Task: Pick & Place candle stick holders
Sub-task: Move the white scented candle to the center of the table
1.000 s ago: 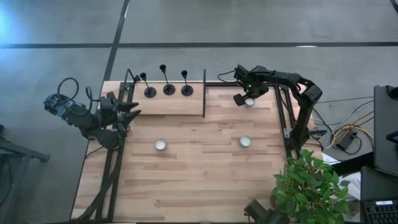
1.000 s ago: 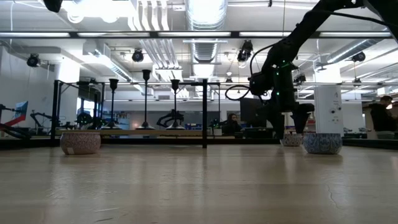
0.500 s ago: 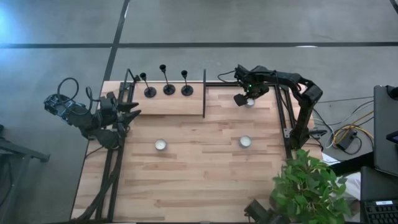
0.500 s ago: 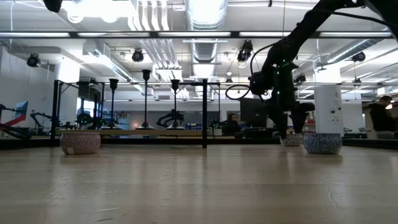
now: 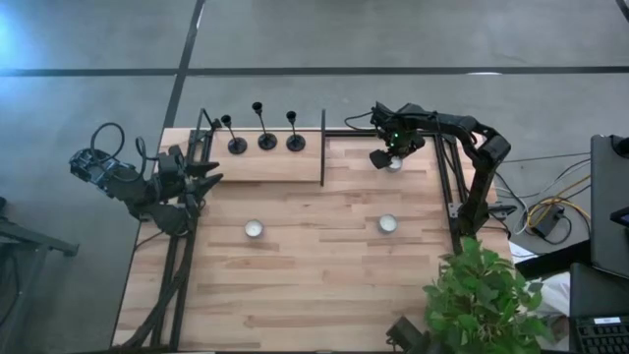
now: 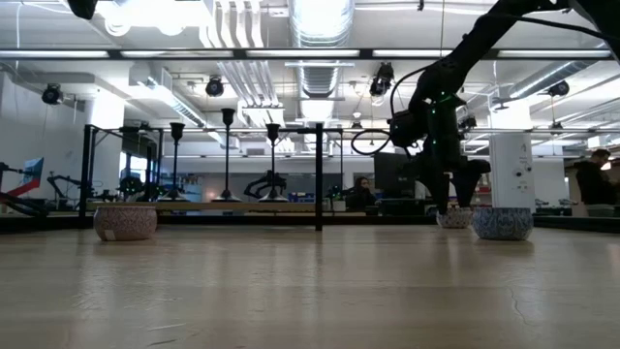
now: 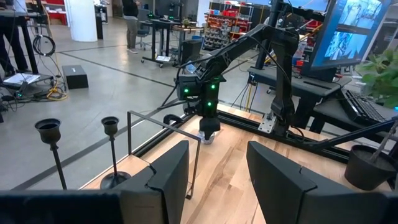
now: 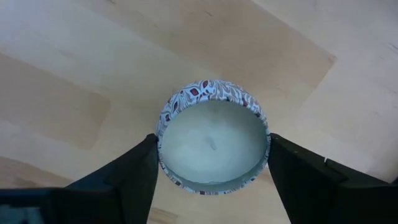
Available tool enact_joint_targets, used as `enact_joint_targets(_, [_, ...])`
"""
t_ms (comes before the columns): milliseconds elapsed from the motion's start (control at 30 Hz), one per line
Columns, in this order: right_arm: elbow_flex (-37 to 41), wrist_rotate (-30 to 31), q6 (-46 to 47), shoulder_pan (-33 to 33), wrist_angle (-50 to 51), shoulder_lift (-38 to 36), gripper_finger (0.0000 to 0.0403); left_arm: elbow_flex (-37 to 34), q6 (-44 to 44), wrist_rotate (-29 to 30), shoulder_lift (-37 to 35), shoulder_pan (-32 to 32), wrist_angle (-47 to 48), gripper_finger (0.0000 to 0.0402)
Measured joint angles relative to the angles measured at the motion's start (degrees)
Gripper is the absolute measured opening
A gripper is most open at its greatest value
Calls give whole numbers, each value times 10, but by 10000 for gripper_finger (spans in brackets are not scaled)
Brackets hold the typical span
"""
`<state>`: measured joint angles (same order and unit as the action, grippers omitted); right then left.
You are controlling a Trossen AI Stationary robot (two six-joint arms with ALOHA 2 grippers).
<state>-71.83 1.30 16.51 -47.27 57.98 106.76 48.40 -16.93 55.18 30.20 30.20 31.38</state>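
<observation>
Three black candle stick holders (image 5: 266, 141) stand on their round bases on the raised board at the table's far left; they also show in the low view (image 6: 228, 155) and two of them in the left wrist view (image 7: 53, 143). No gripper is near them. My right gripper (image 5: 391, 159) points down at the far right, shut on a small round patterned candle tin (image 8: 213, 137). My left gripper (image 7: 217, 162) waits open at the table's left edge (image 5: 211, 175) with nothing between its fingers. My right gripper pinches the candle tin's round side wall (image 8: 163, 146) between its two fingers (image 8: 134, 171), one on each opposite side. The fingers come from above, pointing down. The tin sits upright, its open top up and its bottom on the table (image 6: 453, 219).
Two more candle tins sit mid-table, one left (image 5: 255, 229) and one right (image 5: 387, 224). An upright black frame (image 5: 323, 147) bounds the raised board. A potted plant (image 5: 482, 300) stands at the near right corner. Bare wood lies between the tins.
My right gripper's fingers have closed in on the candle tin while the hand stayed over it. The tin has kept its place on the table.
</observation>
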Motion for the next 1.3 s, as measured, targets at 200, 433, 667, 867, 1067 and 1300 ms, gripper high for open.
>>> enact_joint_targets(200, [1, 2, -15, 0, -1, 0, 298, 0, 0, 0, 0, 0, 0, 168])
enact_joint_targets(433, [-1, 3, -15, 0, -4, -1, 352, 0, 0, 0, 0, 0, 1, 168])
enact_joint_targets(667, [-24, 3, -1, 0, 14, -3, 367, 0, 1, 4, 0, 0, 8, 168])
enact_joint_targets(867, [-44, 4, 42, 5, 46, -25, 368, 0, 4, 3, 0, 0, 8, 168])
enact_joint_targets(1067, [-45, 18, 162, 32, 31, -79, 368, 0, 5, 3, 0, 0, 9, 168])
enact_joint_targets(1300, [-44, 21, 260, 69, 9, -92, 368, 0, 5, 4, 0, 0, 17, 167])
